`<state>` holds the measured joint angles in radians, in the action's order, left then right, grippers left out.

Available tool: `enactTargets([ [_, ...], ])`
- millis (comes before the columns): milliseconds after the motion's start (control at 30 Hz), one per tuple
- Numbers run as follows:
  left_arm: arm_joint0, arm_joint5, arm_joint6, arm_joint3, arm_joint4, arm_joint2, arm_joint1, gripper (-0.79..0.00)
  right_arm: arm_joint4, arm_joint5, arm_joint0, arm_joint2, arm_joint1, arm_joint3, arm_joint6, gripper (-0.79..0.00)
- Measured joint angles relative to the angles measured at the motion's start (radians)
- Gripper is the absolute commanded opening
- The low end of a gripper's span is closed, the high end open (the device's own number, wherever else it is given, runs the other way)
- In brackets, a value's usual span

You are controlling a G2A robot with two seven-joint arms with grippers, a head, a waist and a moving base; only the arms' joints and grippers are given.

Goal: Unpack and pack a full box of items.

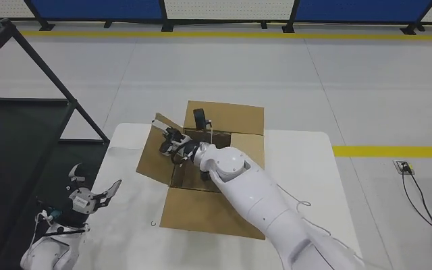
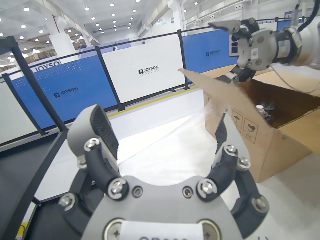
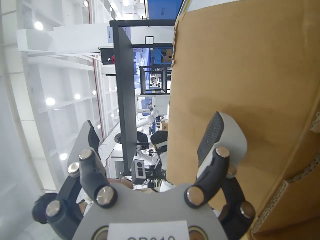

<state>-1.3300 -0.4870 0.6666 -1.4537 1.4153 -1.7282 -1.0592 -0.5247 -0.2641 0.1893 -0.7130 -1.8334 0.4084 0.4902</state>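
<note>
An open cardboard box (image 1: 216, 172) stands in the middle of the white table (image 1: 304, 169). Its left flap (image 1: 154, 152) slants up and outward. My right gripper (image 1: 165, 138) is open at that flap's upper edge. In the right wrist view the flap's edge shows between the spread fingers, one finger (image 3: 217, 133) over its brown face. The left wrist view shows the right gripper (image 2: 231, 51) behind the flap (image 2: 225, 98). Bottles (image 2: 263, 109) show inside the box (image 2: 270, 151). My left gripper (image 1: 88, 196) (image 2: 162, 128) is open and holds nothing, off the table's left front corner.
A dark rectangular item (image 1: 200, 119) sits at the box's back flap. A small ring-like piece (image 1: 154, 223) lies on the table in front of the box. A black frame stand (image 1: 40, 135) is to the left of the table. Blue and white fence panels (image 2: 140, 73) stand behind.
</note>
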Motion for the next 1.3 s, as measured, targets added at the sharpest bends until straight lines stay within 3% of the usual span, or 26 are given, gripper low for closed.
enactTargets([
  [300,0.001,0.005,-0.057,-0.048,-0.023,0.039,-0.005,0.0,0.018,-0.005,-0.025,0.001,-0.041,-0.083,0.008,0.0],
  [467,0.069,0.028,-0.169,-0.014,-0.053,0.089,-0.012,0.0,0.029,-0.036,-0.034,-0.008,-0.05,-0.107,0.046,0.0],
  [733,0.145,0.032,-0.218,0.078,-0.047,0.141,-0.017,0.0,0.026,-0.101,-0.037,-0.04,-0.047,-0.12,0.115,0.0],
  [1067,0.165,0.034,-0.202,0.137,-0.055,0.145,-0.017,0.0,-0.034,-0.268,-0.018,-0.137,-0.003,-0.1,0.204,0.0],
  [1300,0.169,0.039,-0.208,0.166,-0.053,0.145,-0.016,0.0,-0.056,-0.305,0.02,-0.209,0.049,-0.057,0.301,0.0],
])
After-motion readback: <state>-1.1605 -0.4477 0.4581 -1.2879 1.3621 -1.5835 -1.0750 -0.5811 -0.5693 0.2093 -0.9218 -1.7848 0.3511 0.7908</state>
